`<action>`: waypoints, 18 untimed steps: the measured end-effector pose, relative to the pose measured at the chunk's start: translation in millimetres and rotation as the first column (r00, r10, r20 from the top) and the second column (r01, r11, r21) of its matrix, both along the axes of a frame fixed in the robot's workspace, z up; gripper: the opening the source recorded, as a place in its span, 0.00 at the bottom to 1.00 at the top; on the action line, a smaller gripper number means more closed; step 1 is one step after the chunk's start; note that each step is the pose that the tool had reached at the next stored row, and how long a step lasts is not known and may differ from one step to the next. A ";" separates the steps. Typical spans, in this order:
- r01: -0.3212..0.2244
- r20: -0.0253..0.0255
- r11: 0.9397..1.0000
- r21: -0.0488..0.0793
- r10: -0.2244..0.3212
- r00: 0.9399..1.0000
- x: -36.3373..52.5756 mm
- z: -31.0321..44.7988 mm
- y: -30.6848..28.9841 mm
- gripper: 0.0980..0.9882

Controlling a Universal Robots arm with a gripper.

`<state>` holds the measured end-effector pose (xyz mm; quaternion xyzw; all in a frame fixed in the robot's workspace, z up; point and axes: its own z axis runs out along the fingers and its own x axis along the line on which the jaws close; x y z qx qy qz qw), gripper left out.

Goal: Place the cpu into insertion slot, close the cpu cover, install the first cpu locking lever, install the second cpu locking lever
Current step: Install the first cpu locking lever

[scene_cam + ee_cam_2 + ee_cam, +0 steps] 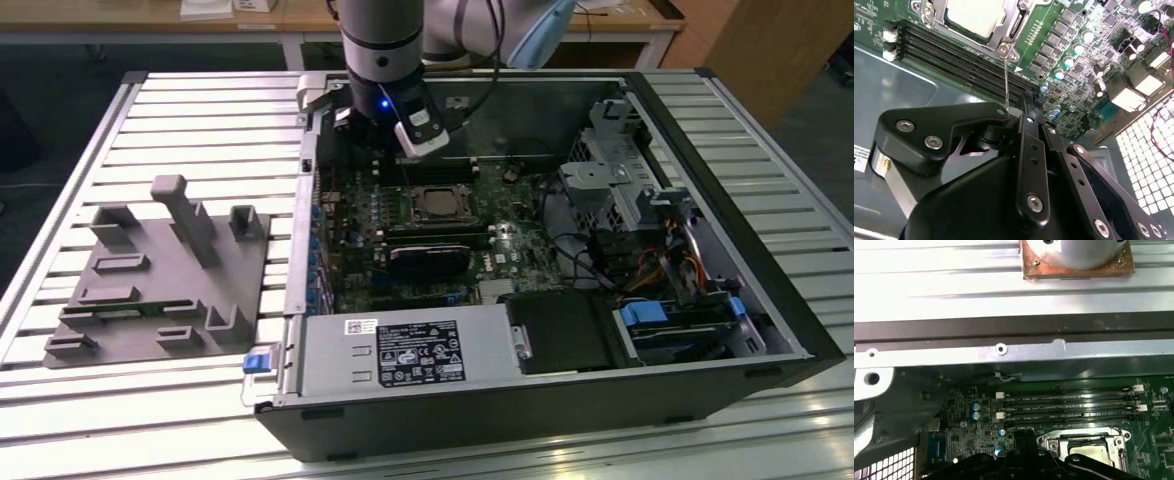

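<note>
The cpu (438, 205) lies in the insertion slot (416, 192) on the green motherboard inside the open computer case. Its pale metal top (974, 15) shows through the window of the silver cpu cover (1013, 30), which lies flat over it. A thin wire locking lever (1006, 75) rises from the socket's corner and ends right at my gripper's tip (1016, 107). In the exterior view my gripper (420, 145) hangs just behind the socket, close above the board. In the first wrist view the cpu (1089, 452) sits beside the black gripper (1019, 457).
Long black memory slots (954, 50) run beside the socket. A black card (427, 262) and the power supply (400, 355) lie nearer the case front, with drive bays (667, 320) at the exterior view's right. A grey fixture plate (160, 270) sits on the slatted table at the exterior view's left.
</note>
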<state>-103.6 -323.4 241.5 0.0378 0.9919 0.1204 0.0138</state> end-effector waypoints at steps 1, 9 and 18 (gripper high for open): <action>0.000 0.000 1.000 0.001 0.000 1.000 0.0 -0.1 0.0 0.01; 0.000 0.000 1.000 0.001 0.000 1.000 8.9 0.0 0.0 0.01; 0.001 0.000 1.000 0.001 -0.001 1.000 32.4 0.0 0.0 0.01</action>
